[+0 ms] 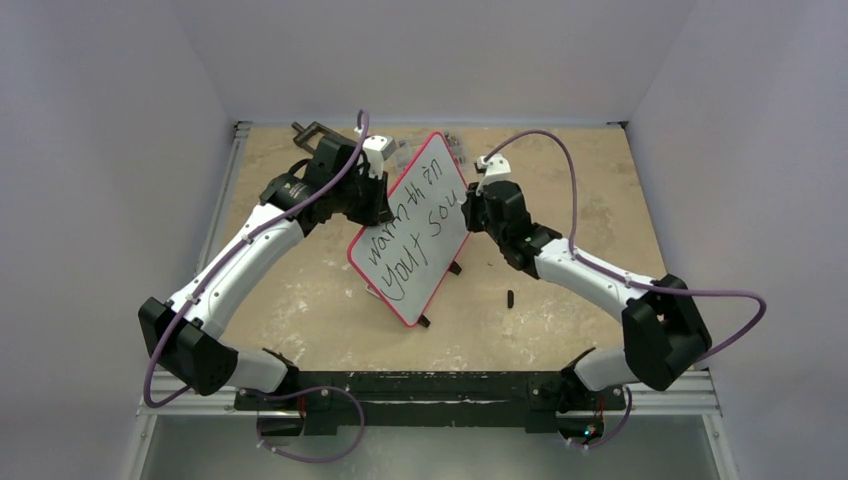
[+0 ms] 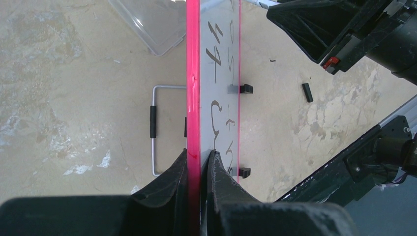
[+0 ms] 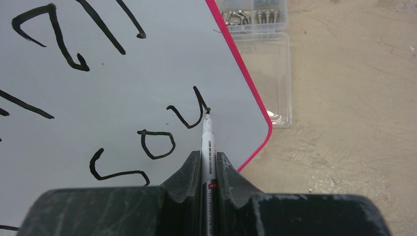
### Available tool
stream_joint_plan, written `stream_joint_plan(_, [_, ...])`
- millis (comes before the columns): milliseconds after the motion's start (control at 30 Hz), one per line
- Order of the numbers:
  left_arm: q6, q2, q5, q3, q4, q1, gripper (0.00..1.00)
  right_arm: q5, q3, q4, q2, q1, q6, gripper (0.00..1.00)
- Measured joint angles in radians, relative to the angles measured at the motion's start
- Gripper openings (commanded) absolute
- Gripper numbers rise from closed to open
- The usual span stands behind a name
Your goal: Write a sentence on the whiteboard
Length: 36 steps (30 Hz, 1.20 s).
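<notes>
Whiteboard (image 1: 432,262) stands tilted mid-tabletop, toward the far edge, with the left end effector (image 2: 198,155) clamped on its red rim. Right end effector (image 3: 208,157) is clamped on the marker (image 3: 207,140). The tip appears to touch the sentence (image 3: 157,144) at its last "u", just inside the rim. Space for an "l" looks tight.

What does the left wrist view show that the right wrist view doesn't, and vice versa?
Left wrist only: the left gripper clamped on the whiteboard's red edge, a wire frame behind it, a loose black piece. Right wrist only: the marker's tip on the letter u, and screws in a clear box. Both: the whiteboard and its black writing.
</notes>
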State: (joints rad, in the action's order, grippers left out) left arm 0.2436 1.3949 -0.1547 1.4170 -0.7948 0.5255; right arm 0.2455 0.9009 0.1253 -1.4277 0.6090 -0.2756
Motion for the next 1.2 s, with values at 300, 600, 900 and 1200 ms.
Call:
stream_joint_plan(300, [0.000, 0.000, -0.001, 0.000, 0.001, 0.001, 0.00, 0.005, 0.014, -0.019, 0.047, 0.002, 0.004, 0.00])
stream_joint_plan(600, [0.000, 0.000, -0.002, 0.000, 0.001, 0.001, 0.00, 0.008, 0.103, -0.029, 0.014, 0.000, 0.008, 0.00])
stream_joint_plan(900, [0.000, 0.000, -0.001, 0.000, 0.001, 0.001, 0.00, 0.007, 0.187, -0.027, -0.051, -0.008, 0.008, 0.00])
stream_joint_plan(1200, [0.000, 0.000, 0.000, 0.000, 0.001, 0.001, 0.00, 0.003, 0.185, -0.023, -0.071, -0.027, 0.007, 0.00])
